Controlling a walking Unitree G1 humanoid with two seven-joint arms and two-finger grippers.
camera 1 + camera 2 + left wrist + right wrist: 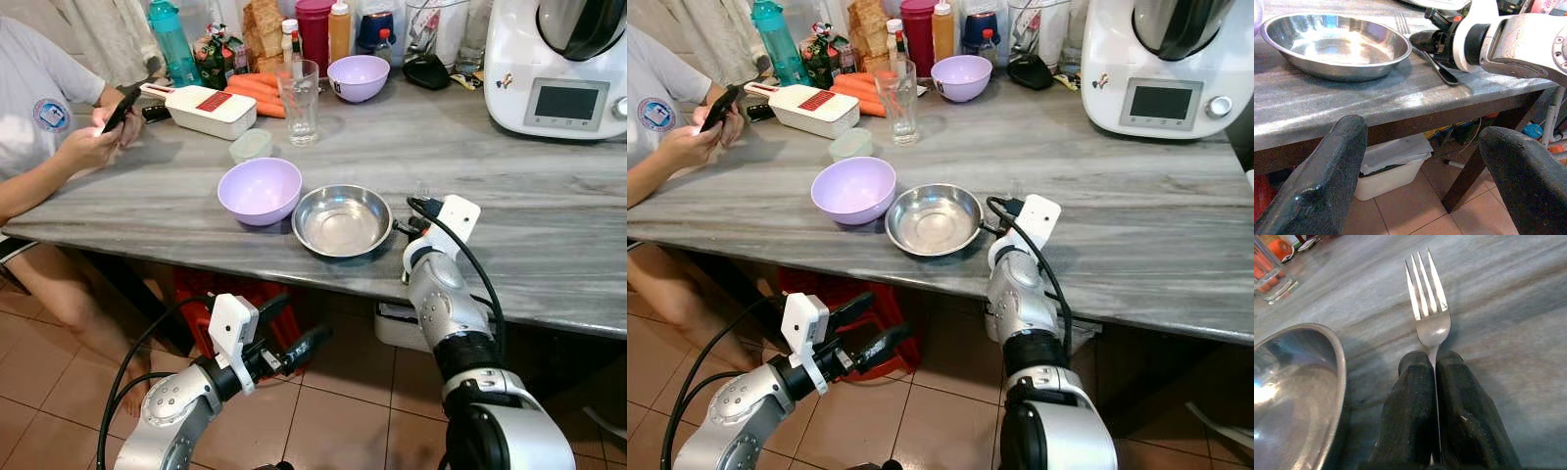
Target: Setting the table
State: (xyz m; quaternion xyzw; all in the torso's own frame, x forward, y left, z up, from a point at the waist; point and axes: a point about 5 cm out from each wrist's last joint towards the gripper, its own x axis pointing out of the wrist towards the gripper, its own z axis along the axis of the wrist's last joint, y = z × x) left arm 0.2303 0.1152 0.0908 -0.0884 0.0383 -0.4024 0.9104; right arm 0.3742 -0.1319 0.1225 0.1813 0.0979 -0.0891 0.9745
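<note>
Steel fork (1426, 303) sits pinched in the right claw (1435, 363), low over the tabletop (549, 215) just beside the steel bowl (342, 220), near the front edge. Left claw (1425, 161) hangs wide open in front of that edge, over floor

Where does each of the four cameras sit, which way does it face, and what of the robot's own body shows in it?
Left eye view: on the head, looking down at the grey marble table; both silver arms show.
Right eye view: beside it, same scene.
Left wrist view: in front of the table edge, looking out between the open left gripper fingers.
Right wrist view: low over the table, along the right gripper, shut on the silver metal fork.
Shared: both wrist views show the round steel bowl.
</note>
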